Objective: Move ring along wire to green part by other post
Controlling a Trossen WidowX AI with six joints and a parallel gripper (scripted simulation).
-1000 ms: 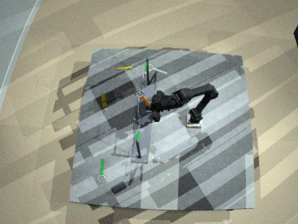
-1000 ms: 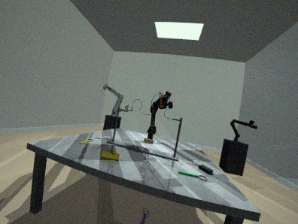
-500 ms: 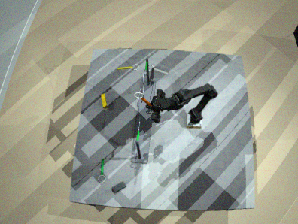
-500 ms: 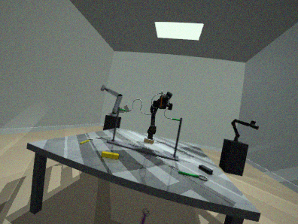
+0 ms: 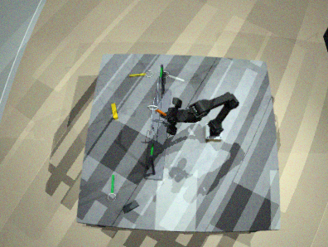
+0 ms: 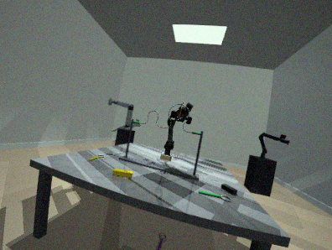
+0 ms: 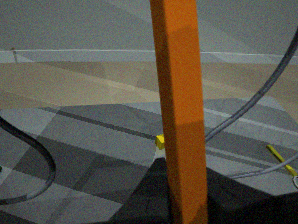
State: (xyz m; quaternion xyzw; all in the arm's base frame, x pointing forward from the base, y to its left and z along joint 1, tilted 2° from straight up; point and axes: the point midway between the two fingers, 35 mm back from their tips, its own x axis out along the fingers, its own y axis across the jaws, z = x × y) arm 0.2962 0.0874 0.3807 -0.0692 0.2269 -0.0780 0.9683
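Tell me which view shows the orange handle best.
Wrist view: the orange handle fills the frame, upright, held in the claw. Top view shows it as a short orange stub beside the ring. Exterior view shows only a faint orange sliver.
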